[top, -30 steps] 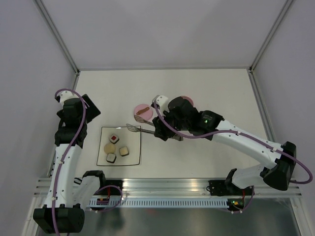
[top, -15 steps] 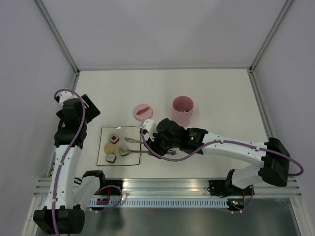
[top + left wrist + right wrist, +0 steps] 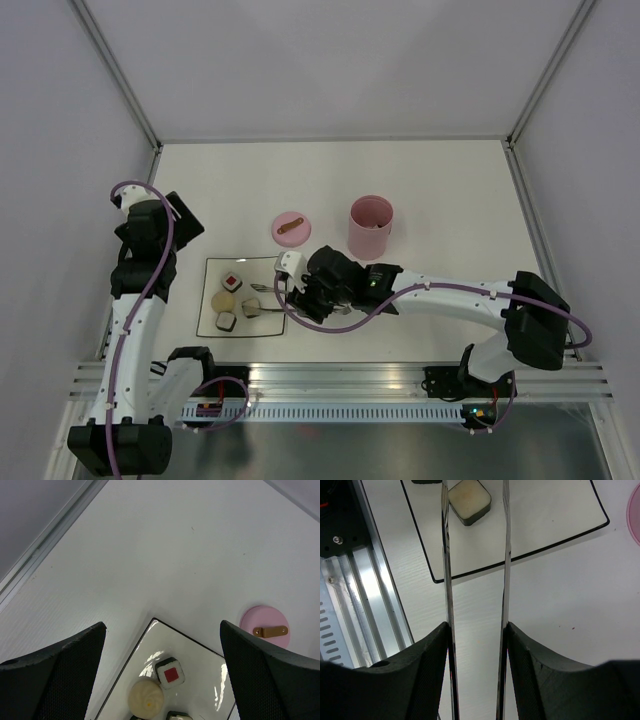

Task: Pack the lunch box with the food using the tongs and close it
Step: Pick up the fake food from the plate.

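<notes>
The pink lunch box [image 3: 370, 224] stands upright and lidless at the back right, with a beige spot inside. Its lid [image 3: 289, 226] lies flat to its left, also in the left wrist view [image 3: 265, 632]. Food sits on the white plate [image 3: 270, 322]: a red-centred roll [image 3: 232, 282], a beige ball [image 3: 222, 300] and two more rolls [image 3: 227, 321]. My right gripper [image 3: 476, 630] is part open, holding the silver tongs [image 3: 506, 555], whose spread arms reach over the plate on either side of one roll [image 3: 469, 499]. My left gripper [image 3: 162, 625] hangs open above the plate's far corner.
A metal rail [image 3: 340, 375] runs along the table's near edge, close to the plate's front side [image 3: 350, 605]. Grey walls and frame posts [image 3: 125, 90] bound the table on three sides.
My right arm has swung left and toward the near edge, from beside the lid to the plate, carrying the tongs. Their tips now lie over the plate. The left arm has not moved.
</notes>
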